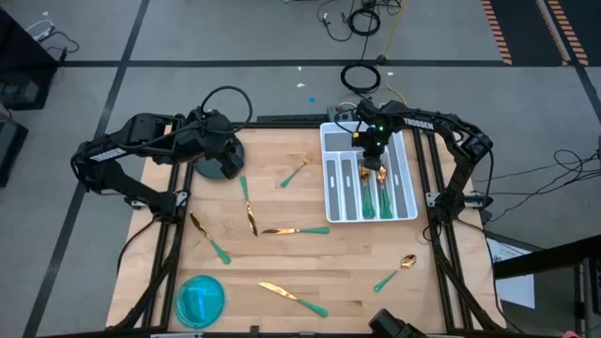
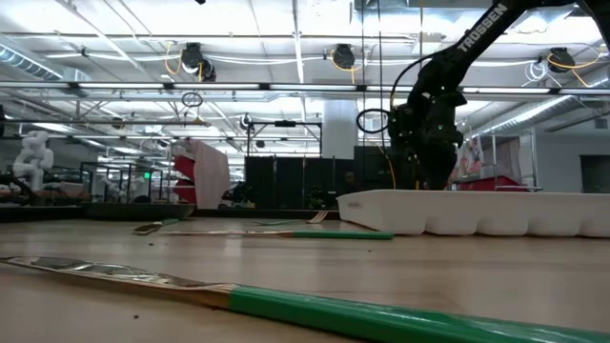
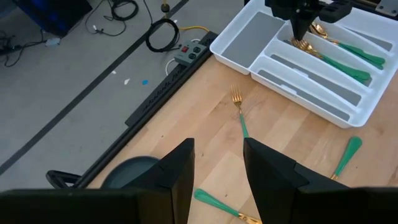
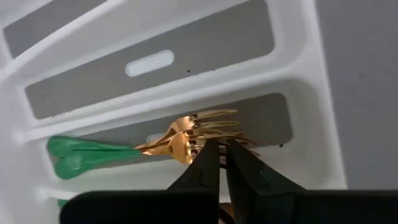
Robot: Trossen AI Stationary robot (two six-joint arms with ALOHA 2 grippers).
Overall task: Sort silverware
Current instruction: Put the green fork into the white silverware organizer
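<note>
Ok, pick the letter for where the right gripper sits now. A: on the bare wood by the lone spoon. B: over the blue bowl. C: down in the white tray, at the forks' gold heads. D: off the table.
C: the right gripper, fingers shut, sits in a slot of the white tray, at the forks.

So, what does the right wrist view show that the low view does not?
Only the right wrist view: gold forks with green handles lying in a tray slot, the right gripper, jaws shut, just above them. Only the low view: a green-handled piece close by on the table, and the room behind. Both show the white tray.
</note>
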